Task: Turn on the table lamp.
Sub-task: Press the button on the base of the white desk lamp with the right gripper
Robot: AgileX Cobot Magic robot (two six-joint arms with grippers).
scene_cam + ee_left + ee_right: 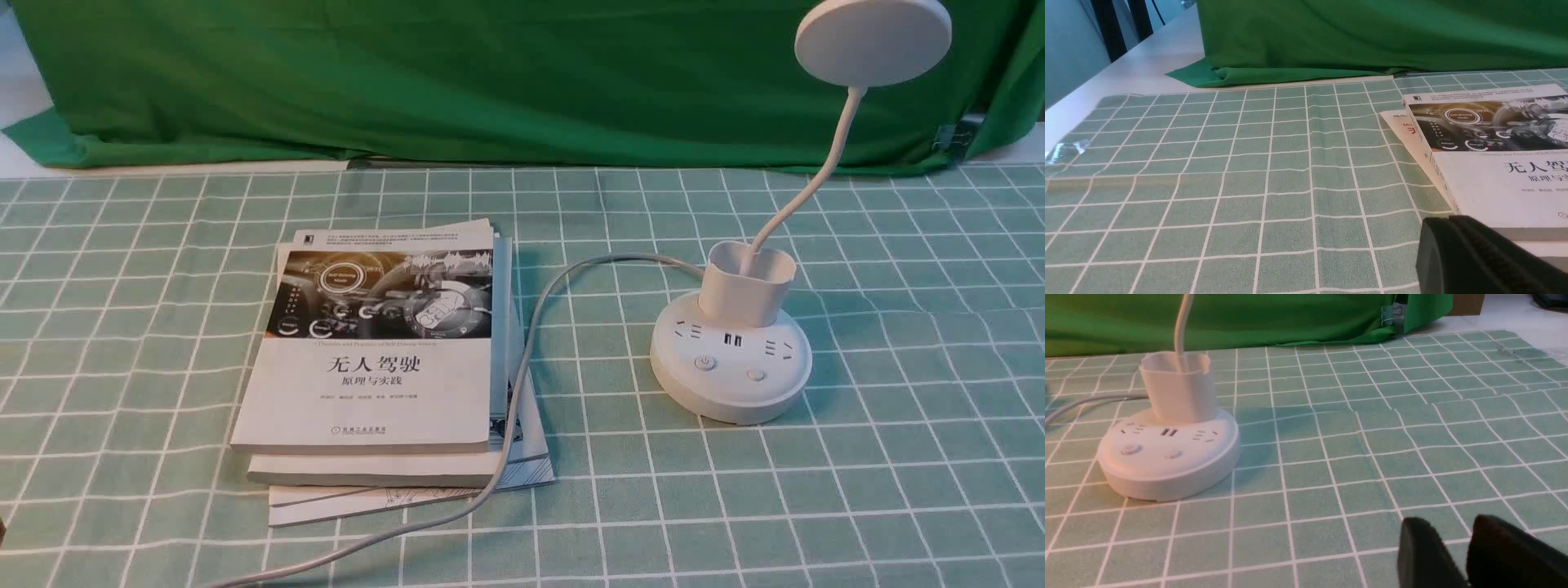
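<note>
A pale green cloth with a white grid point(898, 457) covers the table, with a dark green fabric backdrop point(490, 73) hanging behind it. A stack of white paperback books point(384, 376) lies left of centre.

To their right stands the white table lamp point(731, 359): a round base with sockets, a squarish cup on top, and a thin neck curving up to a flat disc head. The disc looks unlit. The lamp's grey cord point(522, 384) loops from behind the base over the books' right edge toward the near side.

Two small round buttons sit on the front of the base, the left button point(704, 363) with a ring mark and the plain right button point(756, 375) just beside it.

Neither arm shows in the front view, so the reach has not begun. The right gripper point(1453, 531) is the nearer one. Its dark fingers are a narrow gap apart and hold nothing, and the base lies well off to one side in its wrist view. Only one dark mass of the left gripper point(1470, 245) shows, beside the books, so I cannot tell how its jaws stand.

To do this well, bring the right fingers together into one blunt tip and come down from above, clear of the cup and neck. Press straight down on the ringed button — likely the lamp switch — so the light base does not slide or tip.
</note>
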